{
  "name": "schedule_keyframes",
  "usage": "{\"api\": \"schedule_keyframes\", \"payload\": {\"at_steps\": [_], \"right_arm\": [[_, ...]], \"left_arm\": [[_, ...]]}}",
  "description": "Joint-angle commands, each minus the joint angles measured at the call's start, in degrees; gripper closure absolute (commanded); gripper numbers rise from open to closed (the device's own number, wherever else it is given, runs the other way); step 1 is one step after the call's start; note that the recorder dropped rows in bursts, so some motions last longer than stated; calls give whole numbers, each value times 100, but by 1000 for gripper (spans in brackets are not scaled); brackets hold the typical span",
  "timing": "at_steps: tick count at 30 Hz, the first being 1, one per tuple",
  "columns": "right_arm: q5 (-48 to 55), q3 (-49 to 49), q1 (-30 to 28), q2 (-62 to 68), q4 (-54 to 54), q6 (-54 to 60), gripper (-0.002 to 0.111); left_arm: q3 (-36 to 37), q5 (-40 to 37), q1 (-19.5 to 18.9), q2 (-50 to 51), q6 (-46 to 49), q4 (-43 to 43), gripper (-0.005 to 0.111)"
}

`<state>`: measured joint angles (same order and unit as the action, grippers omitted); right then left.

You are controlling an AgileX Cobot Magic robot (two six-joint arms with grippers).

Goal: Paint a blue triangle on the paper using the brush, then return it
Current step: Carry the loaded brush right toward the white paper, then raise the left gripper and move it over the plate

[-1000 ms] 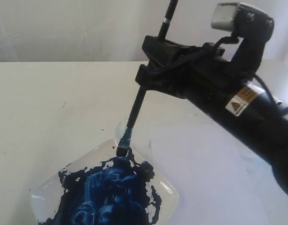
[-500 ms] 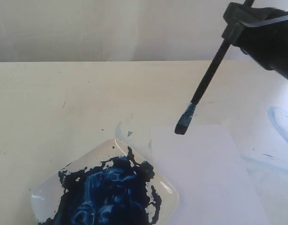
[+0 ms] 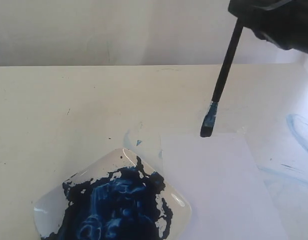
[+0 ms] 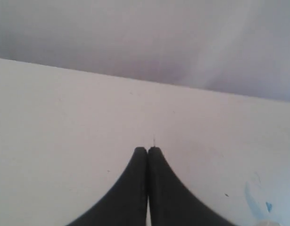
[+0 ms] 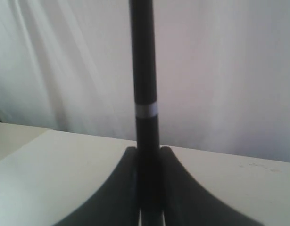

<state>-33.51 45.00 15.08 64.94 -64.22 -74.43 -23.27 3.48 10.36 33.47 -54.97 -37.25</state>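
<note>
Long thin black-handled paintbrush (image 3: 225, 75) near upright, top leaning slightly right, blue-stained bristles down, tip at far edge of white rectangular paper sheet (image 3: 214, 185). Handle clamped in right hand (image 5: 148, 188). Fingers of left hand (image 4: 147, 155) together, empty.

The robot's left gripper (image 4: 147, 149) has two smooth black fingers (image 4: 130, 188) that start out wide and curve in to thin tips, the right gripper (image 5: 148, 150) has the same kind of curved black fingers (image 5: 119, 188), and the right arm (image 3: 289, 25) is thick and black.
</note>
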Motion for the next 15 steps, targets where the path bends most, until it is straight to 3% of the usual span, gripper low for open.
{"api": "schedule_keyframes", "payload": {"at_steps": [1,4,6,9,15], "right_arm": [[-365,104,-589,-12,-437,-195,108],[-689,94,-828,-12,-1099,-671,108],[-632,33,-842,-36,-1174,-679,108],[-175,-61,-842,-152,-1125,-678,108],[387,-286,-842,-532,-1100,-678,108]], "left_arm": [[-605,-247,1139,1408,-65,-460,107],[-1286,-348,1954,2682,-30,-667,107],[-1859,-348,2300,3631,-30,-897,107],[-2514,-444,2441,4434,-17,-979,107],[-3925,-271,2300,5609,-75,-939,107]]}}
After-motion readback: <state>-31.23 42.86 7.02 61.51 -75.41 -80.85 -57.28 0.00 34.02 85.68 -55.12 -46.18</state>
